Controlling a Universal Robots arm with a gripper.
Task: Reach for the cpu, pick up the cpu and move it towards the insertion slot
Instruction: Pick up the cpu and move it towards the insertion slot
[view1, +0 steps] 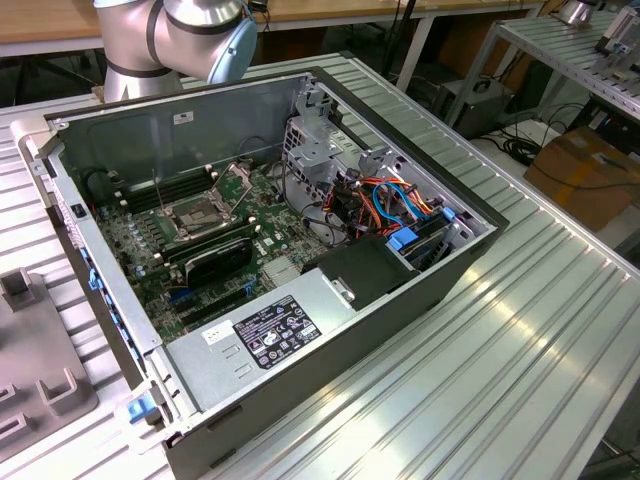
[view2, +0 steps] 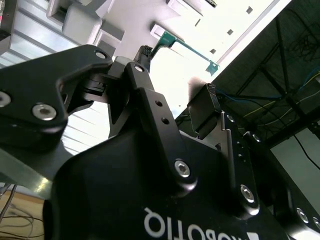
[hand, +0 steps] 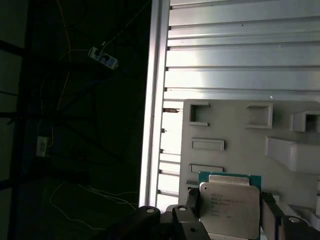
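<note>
the cpu (hand: 230, 206) sits right at the claw (hand: 231, 216) in the first wrist view, its silver lid facing the camera with a green edge showing along one side. a dark finger (hand: 192, 202) lies against one edge of the chip and another finger against the opposite edge, so the claw looks clamped on the cpu across its two sides, the chip held between the tips and apart from the grey holder tray (hand: 235, 130) beyond it.

by the look of it, the chip is light, flat and stiff, with a smooth metal lid that could slip if squeezed loosely. its underside contacts are likely delicate, so the sensible hold is by the bare side edges, as here, with gentle even pressure and no twist.

in the second wrist view the black body and linkages of the claw (view2: 172, 112) crowd the picture, with the green edge of the chip (view2: 172, 40) showing past the fingertips against the bright background.

farther off, in the exterior view, the open computer case (view1: 420, 270) lies on the ribbed metal table (view1: 520, 350). inside it the insertion slot (view1: 200, 215) shows its shiny frame open on the green board, with a dark centre. the arm (view1: 170, 40) stands behind the case, and the slot lies well apart from the held chip.
</note>
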